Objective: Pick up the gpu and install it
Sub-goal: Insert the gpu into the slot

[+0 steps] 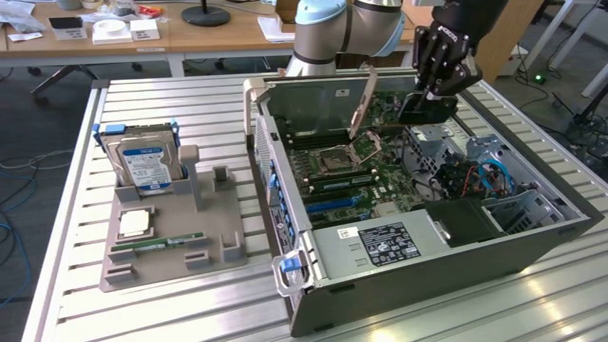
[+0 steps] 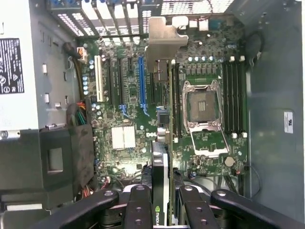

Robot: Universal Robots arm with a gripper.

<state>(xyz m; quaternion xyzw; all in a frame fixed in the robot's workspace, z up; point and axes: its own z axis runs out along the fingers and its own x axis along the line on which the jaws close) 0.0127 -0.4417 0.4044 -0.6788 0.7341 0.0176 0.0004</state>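
My gripper (image 1: 425, 107) hangs over the back part of the open computer case (image 1: 399, 292), shut on the gpu (image 1: 411, 114). The gpu is a thin black card, and its long silvery bracket (image 1: 364, 100) points down toward the motherboard (image 1: 366, 182). In the wrist view the gpu (image 2: 165, 157) shows edge-on between my fingers (image 2: 138, 210), its bracket (image 2: 164, 40) toward the case's slotted rear wall. It hovers above the board, between the blue slot (image 2: 141, 83) and the open processor socket (image 2: 202, 107), touching neither.
On the slatted table (image 1: 190, 100), a grey holder (image 1: 171, 263) on the exterior view's left carries a hard drive (image 1: 142, 162), a processor (image 1: 135, 223) and a green RAM stick (image 1: 156, 244). The power supply (image 1: 380, 246) and drive cage (image 1: 517, 206) fill the case's near end.
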